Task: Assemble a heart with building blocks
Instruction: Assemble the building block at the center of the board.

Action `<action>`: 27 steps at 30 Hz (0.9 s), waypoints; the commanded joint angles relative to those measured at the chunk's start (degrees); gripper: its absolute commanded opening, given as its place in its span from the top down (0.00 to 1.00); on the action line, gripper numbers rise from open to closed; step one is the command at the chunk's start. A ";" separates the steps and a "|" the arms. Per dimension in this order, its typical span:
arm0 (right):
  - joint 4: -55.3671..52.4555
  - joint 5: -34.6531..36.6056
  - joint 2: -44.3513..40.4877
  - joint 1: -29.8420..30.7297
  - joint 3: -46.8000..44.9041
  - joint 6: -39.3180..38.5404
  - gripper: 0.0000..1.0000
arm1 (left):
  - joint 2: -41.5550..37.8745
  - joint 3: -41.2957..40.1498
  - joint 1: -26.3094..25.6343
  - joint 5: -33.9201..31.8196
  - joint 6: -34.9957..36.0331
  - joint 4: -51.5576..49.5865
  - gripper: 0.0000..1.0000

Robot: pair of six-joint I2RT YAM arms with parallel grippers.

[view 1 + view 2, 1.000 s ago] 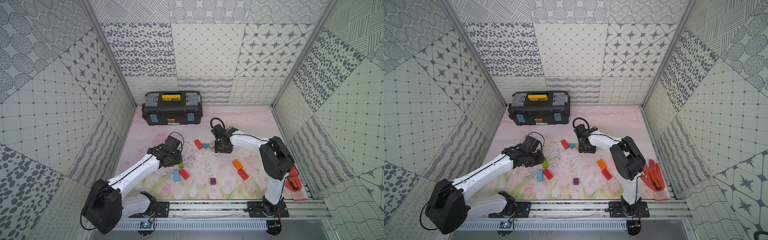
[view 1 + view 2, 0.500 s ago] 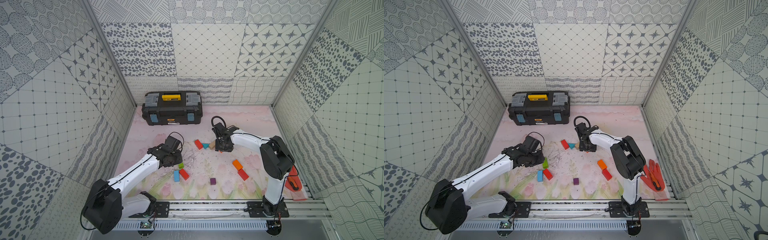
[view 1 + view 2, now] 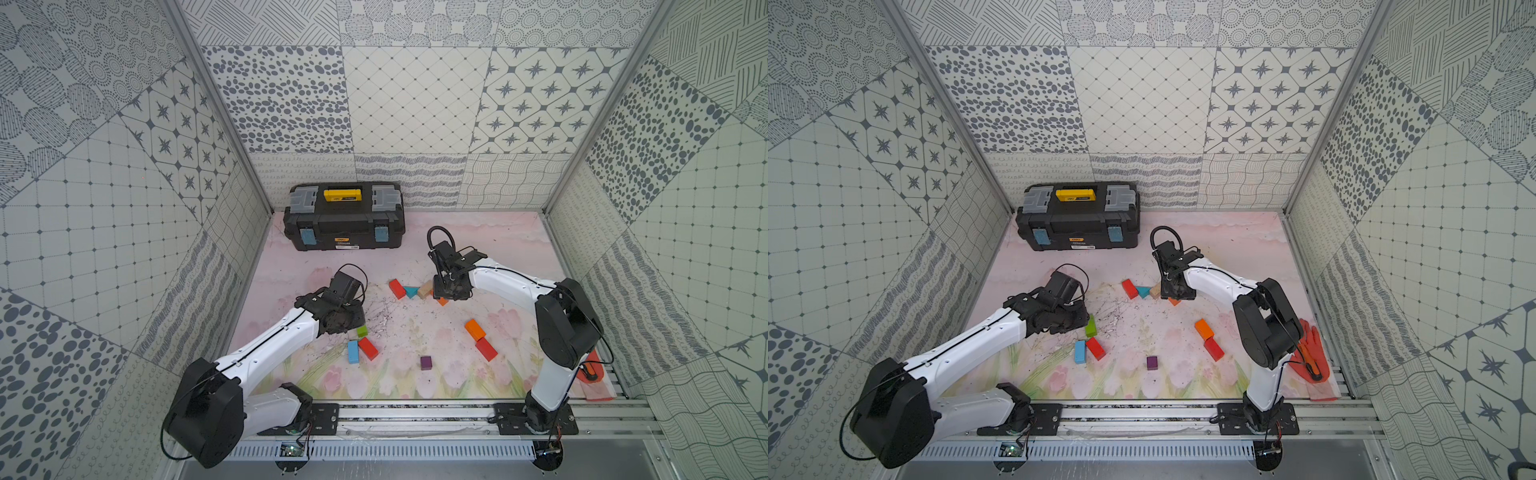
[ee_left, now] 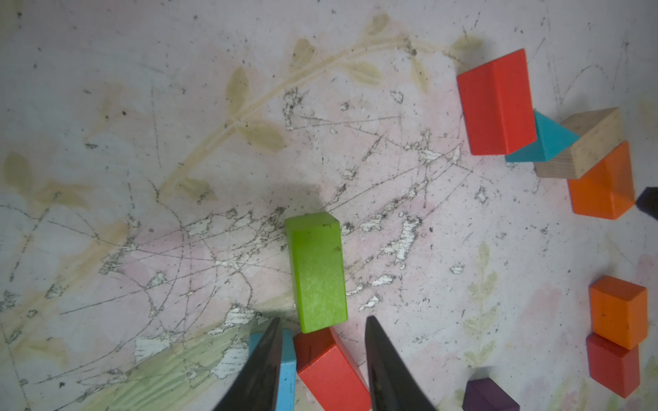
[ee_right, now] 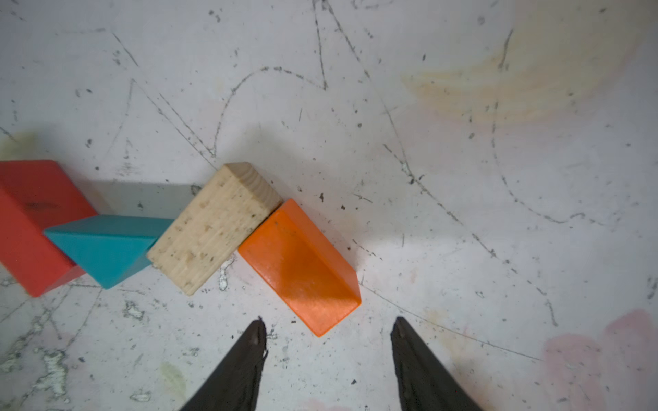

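Ten blocks (image 3: pixel 1203 328) are out on the bench (image 3: pixel 507 245), and the heart (image 3: pixel 424 289) is a loose ring with gaps! Along the far side, four sit touching in a run: red brick (image 5: pixel 32 220), teal triangle (image 5: pixel 103 245), wood brick (image 5: pixel 213 227), orange brick (image 5: pixel 299 267). The right fingers (image 5: pixel 245 366) hang over that orange brick's free end, spread apart and gripping nothing. One corner of the brick pokes in between the tips, bare bench on both sides of it.

Down the robot's right flank, a second orange brick (image 3: pixel 475 329) and a second red brick (image 3: pixel 486 349) lie end to end, touching. At the near point, the purple cube (image 3: pixel 425 363) sits alone, apart from both flanks.

Over on the left flank lies the green brick (image 4: pixel 317 272), with the blue brick (image 3: pixel 353 351) and a third red brick (image 4: pixel 331 373) just beside its near end. The left fingers (image 4: pixel 384 373) are parted too, nothing clamped. The green brick's near end reaches between the tips with a gap on each side, one finger crosses in front of the blue brick, and the third red brick shows between them. How high they hang above those blocks, can't tell. The toolbox (image 3: pixel 344 232) stands at the back, well apart.
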 commanded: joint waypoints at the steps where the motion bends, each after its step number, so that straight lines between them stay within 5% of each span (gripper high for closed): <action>1: -1.33 0.66 1.82 -3.16 3.97 -1.78 0.46 | 0.63 1.02 0.13 -0.23 1.24 0.45 0.61; 27: 1.26 -4.10 10.44 -4.97 7.66 -5.89 0.48 | 4.54 -0.09 0.25 -0.59 1.71 0.83 0.56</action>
